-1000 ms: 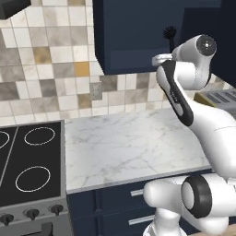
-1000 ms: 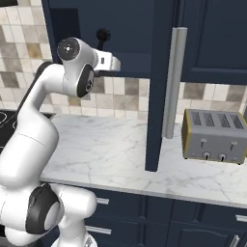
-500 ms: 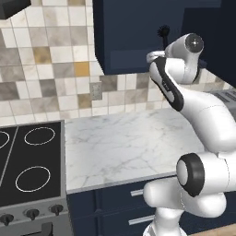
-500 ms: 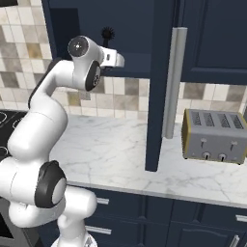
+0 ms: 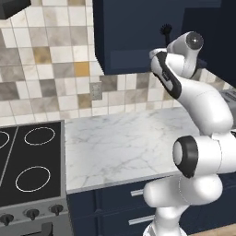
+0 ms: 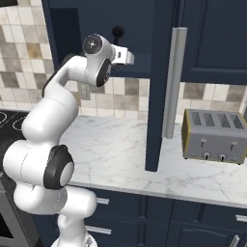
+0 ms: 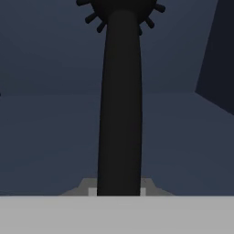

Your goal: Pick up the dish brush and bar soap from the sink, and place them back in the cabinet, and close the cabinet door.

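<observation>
From my remote station, I see the end effector [image 7: 119,192] closed tight on the thin handle of the dish brush [image 7: 119,105], the all-black tool running straight up the hand view to its spiky bristle head at the top edge. In the right base view the brush head [image 6: 117,33] stands upright above the white hand, raised to the level of the open cabinet [image 6: 140,29], whose dark navy interior lies behind it. The cabinet door [image 6: 161,82] hangs swung out toward me, edge-on, its long silver bar handle [image 6: 172,82] vertical on the face turned to the toaster [image 6: 215,136]. That toaster sits on the white marble worktop [image 6: 120,149] to the right of the door. From the left base view the bristle head [image 5: 166,30] shows dark against the navy cabinet front, just above the arm's upper joint, while the black stove [image 5: 27,166] lies at the worktop's left end, well apart from the arm. Mottled tiles [image 5: 46,78] cover the wall below the cabinet.
</observation>
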Robot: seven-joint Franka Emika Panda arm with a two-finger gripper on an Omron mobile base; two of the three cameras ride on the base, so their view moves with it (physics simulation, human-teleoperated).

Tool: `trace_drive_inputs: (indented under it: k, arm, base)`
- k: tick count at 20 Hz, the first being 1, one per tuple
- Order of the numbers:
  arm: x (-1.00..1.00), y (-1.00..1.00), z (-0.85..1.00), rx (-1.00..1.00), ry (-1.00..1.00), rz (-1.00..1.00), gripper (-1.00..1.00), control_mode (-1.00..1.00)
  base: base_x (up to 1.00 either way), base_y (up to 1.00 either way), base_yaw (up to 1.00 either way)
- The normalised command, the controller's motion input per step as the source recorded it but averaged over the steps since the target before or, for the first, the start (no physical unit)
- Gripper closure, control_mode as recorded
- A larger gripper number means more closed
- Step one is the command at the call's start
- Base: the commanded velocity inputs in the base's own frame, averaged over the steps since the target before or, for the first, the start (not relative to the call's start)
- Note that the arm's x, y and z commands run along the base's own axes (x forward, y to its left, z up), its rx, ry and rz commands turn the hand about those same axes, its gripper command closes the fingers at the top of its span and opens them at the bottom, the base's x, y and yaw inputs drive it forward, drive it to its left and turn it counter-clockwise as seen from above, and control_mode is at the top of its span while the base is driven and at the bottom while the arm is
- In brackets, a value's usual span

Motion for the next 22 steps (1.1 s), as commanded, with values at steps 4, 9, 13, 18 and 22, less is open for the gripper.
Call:
trace_drive_inputs:
  k: [4,9,13,18,22]
  arm:
    - [0.35,-0.31,0.00,0.00,0.00,0.00,1.00,-1.00]
    - [0.35,-0.30,0.00,0.00,0.00,0.00,1.00,-1.00]
    - [0.39,-0.30,0.00,0.00,0.00,0.00,1.00,-1.00]
    - [0.38,-0.24,0.00,0.00,0.00,0.00,1.00,-1.00]
    - [0.32,-0.12,-0.06,0.00,0.00,0.00,1.00,-1.00]
  base:
    - [0.00,0.00,0.00]
    - [0.00,0.00,0.00]
    - [0.00,0.00,0.00]
    - [0.00,0.00,0.00]
    - [0.00,0.00,0.00]
